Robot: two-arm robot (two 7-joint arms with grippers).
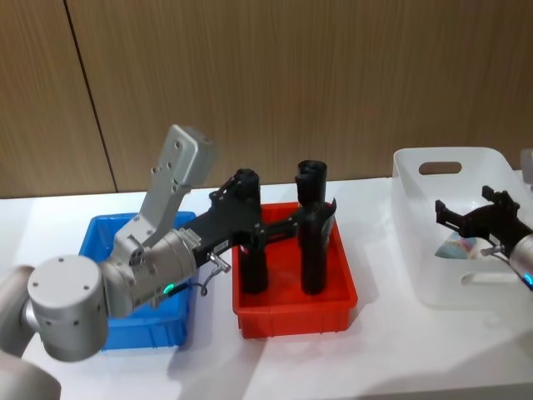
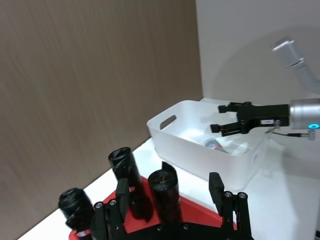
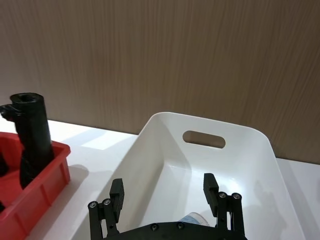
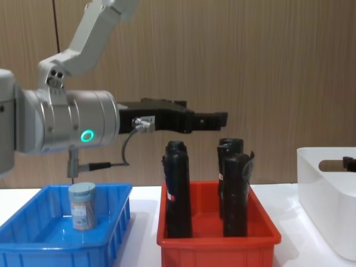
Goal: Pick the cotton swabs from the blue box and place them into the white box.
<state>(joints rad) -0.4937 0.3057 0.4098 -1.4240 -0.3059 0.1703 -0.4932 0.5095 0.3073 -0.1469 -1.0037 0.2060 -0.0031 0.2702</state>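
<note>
The cotton swabs (image 4: 82,206) stand upright in the blue box (image 4: 33,245), below-left of the left gripper (image 4: 214,119) (spread, empty, over the red bin (image 4: 217,247)). The right gripper (image 3: 164,185), also spread, is farther off.

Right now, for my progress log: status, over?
Left gripper open, empty, above black cylinders in red bin. Right gripper open over white box, one cotton swab jar inside. Second cotton swab jar upright in blue box. Red bin sits between boxes.
</note>
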